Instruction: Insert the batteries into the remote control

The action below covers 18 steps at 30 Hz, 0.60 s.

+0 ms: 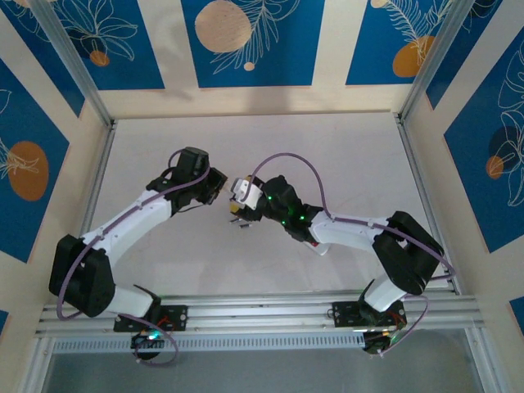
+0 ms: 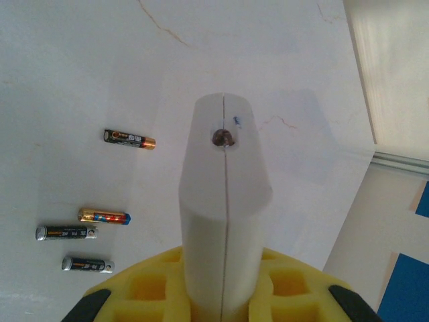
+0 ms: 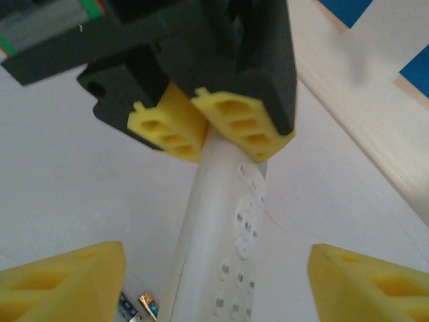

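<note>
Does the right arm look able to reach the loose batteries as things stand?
Probably yes: the right gripper is open and empty, and the batteries lie uncovered on the table. It must first clear the remote the left gripper holds.

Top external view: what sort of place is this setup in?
Probably a robotics test cell: a white tabletop framed by aluminium rails, walled by blue leaf-print panels, with a left arm and right arm bolted at the near edge.

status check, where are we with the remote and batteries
Left gripper shut on remote. Right gripper open, empty. Four batteries lying loose on table.
</note>
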### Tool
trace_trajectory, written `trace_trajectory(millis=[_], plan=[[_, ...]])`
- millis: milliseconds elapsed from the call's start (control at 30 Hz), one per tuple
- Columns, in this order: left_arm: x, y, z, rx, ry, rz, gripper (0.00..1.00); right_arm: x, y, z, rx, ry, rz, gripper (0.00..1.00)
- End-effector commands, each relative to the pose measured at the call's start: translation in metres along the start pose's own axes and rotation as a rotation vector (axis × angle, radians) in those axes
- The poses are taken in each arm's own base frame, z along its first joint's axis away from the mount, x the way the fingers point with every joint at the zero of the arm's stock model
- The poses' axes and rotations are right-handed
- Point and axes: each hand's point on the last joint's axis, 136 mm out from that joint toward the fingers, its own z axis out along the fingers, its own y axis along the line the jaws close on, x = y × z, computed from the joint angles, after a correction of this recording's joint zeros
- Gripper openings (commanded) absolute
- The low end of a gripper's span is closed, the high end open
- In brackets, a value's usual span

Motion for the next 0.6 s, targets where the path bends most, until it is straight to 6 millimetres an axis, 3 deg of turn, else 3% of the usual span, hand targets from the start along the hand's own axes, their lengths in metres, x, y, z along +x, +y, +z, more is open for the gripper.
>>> trace_trajectory(millis=[0, 200, 300, 333, 467, 567], plan=[[-0.004, -0.020, -0.017, 0.052, -0.026, -0.003, 0.17, -0.002, -0.013, 0.012, 0.072, 0.027, -0.014, 0.60], [-0.002, -0.026, -0.020, 0.085, -0.016, -0.001, 0.18, -0.015, -0.022, 0.017, 0.121, 0.015, -0.032, 0.33], [-0.001, -0.037, -0.023, 0.134, -0.004, 0.028, 0.24, -0.015, -0.025, 0.018, 0.121, 0.039, 0.007, 0.23], [-0.002, -0.040, -0.026, 0.146, -0.010, 0.041, 0.28, -0.016, -0.026, 0.017, 0.123, 0.043, 0.025, 0.21], [-0.020, -0.063, -0.049, 0.242, -0.132, 0.190, 0.71, -0.028, -0.036, 0.000, 0.055, 0.040, 0.271, 0.15], [-0.036, -0.083, -0.077, 0.349, -0.276, 0.395, 0.82, -0.035, -0.051, -0.024, -0.123, 0.047, 0.623, 0.14]])
